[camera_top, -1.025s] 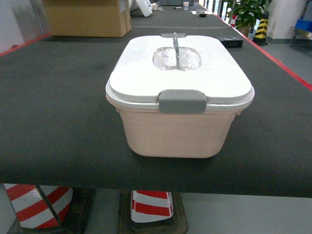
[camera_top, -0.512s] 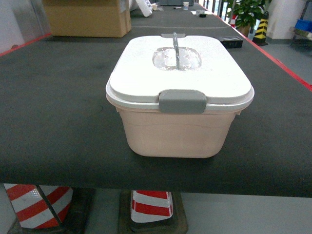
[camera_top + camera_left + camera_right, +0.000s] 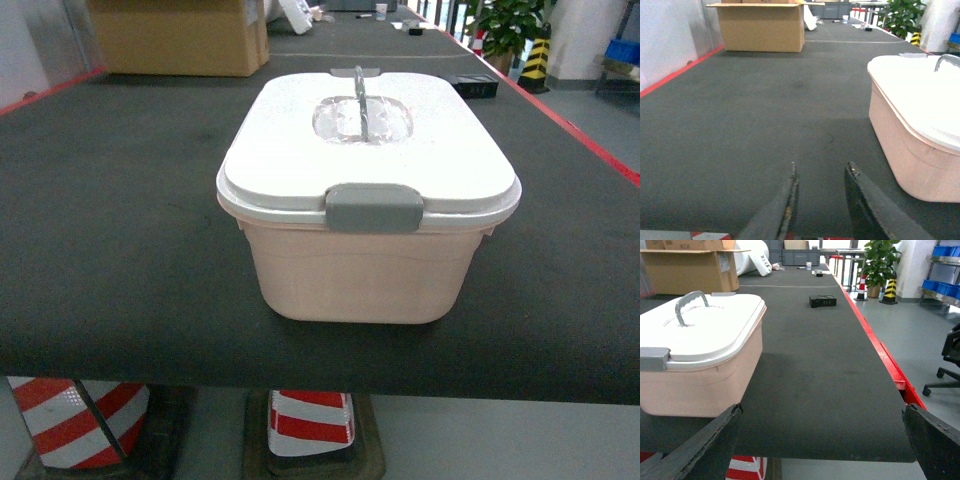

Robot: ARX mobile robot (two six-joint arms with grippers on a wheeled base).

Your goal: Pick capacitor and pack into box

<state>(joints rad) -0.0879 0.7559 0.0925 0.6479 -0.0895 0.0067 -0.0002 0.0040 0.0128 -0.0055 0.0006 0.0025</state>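
The left hand (image 3: 820,200) is held well above the near edge of the surface (image 3: 120,250). Its two fingers (image 3: 785,200) stand a little apart with nothing between them. The right hand (image 3: 820,440) is at the near edge on the other side. Its fingers are spread very wide, and it holds nothing too.

Just past the hands, in the middle of the surface, stands the pink box (image 3: 365,275). Its white lid (image 3: 370,150) is on, and the grey latch (image 3: 374,208) at the front looks closed down over the rim. The grey handle (image 3: 360,100) stands up on top of the lid.

The left hand has moved and its fingers are closing. The box has not moved and neither hand has come into the head view. No capacitor can be seen anywhere, so it cannot be told if one is in the box. The packing looks either done or not started.

Farther back, a small black thing (image 3: 822,301) lies on the surface, too small to name. At the far left sits a brown cardboard carton (image 3: 180,35). A green plant (image 3: 505,25) stands at the far right.
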